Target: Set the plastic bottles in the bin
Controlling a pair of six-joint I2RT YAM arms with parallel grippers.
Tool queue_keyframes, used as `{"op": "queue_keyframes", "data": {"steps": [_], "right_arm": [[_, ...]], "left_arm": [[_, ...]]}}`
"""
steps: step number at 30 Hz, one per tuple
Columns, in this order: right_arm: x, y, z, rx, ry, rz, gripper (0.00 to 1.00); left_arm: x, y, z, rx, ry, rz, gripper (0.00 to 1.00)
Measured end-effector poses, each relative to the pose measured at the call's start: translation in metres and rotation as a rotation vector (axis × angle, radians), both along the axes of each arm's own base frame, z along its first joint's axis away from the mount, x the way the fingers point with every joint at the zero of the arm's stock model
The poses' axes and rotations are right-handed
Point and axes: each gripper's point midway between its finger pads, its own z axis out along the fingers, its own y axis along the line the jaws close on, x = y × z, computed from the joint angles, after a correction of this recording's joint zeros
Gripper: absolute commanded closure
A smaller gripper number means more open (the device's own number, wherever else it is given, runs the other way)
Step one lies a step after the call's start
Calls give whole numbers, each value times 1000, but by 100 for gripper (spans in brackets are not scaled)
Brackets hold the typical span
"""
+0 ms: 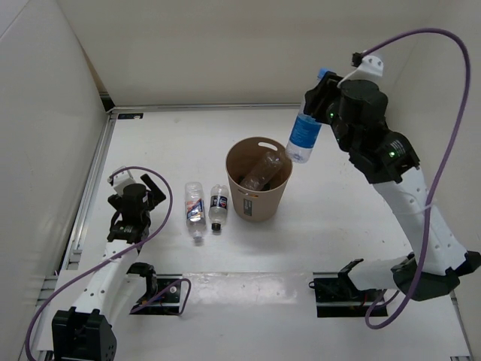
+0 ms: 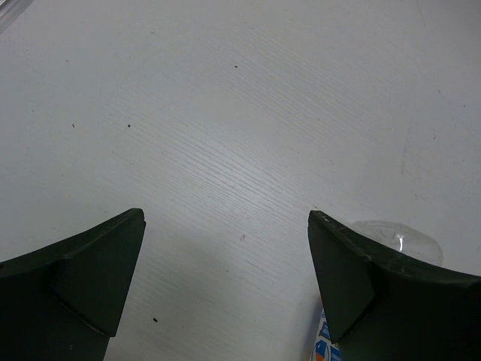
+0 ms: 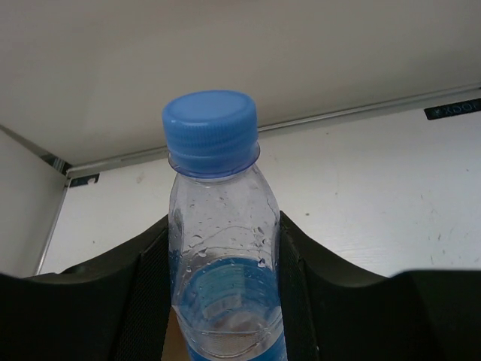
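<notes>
Overhead view of a white table (image 1: 338, 210) enclosed by white walls, with two robot arms mounted at its near edge.

The right gripper (image 1: 319, 99) was raised above the table at the far right. Its dark fingers (image 3: 150, 293) were closed on the upper body of the blue-labelled bottle (image 1: 304, 136), one on each side just below the neck. The bottle hung tilted, its blue cap (image 3: 210, 122) uppermost and pointing away. Its base was lowest, appearing just beside the right rim of the bin (image 1: 259, 209) from above.

The bin, round and tan, stood upright near the middle of the table. The unlabelled bottle (image 1: 263, 171) lay slanted inside it.

Just left of the bin, two bottles lay side by side on the table. The dark-labelled bottle (image 1: 219, 206), the shorter one, was nearer the bin with its dark cap toward the arms. The white-labelled bottle (image 1: 195, 211) lay just to its left.

The left gripper (image 1: 152, 186) was low over the table, left of those two bottles. Its fingers (image 2: 98, 278) were spread wide and gripped nothing, with bare table between them. In the left wrist view, a clear edge of what seemed the white-labelled bottle showed beside one finger.
</notes>
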Motion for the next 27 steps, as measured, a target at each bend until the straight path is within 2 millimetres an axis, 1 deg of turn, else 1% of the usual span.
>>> {"op": "queue_keyframes", "data": {"steps": [6,9,12,15,19,22,24,25,27], "right_arm": [[14,42,-19,-96,15,91,92],[21,55,-32,-135,35,115,92],[24,65,-48,-158,59,136,93],[23,72,-67,-182,88,154,87],[19,84,-98,-211,138,190,87],[17,86,-119,-225,177,203,87],[16,87,-131,-231,201,207,81],[15,88,-135,-233,208,207,65],[13,90,-139,-236,214,212,59]], "left_arm": [[0,0,0,0,0,0,0],[0,0,0,0,0,0,0],[0,0,-1,0,2,0,0],[0,0,-1,0,3,0,0],[0,0,-1,0,3,0,0],[0,0,-1,0,3,0,0],[0,0,-1,0,3,0,0],[0,0,-1,0,3,0,0],[0,0,-1,0,3,0,0]]}}
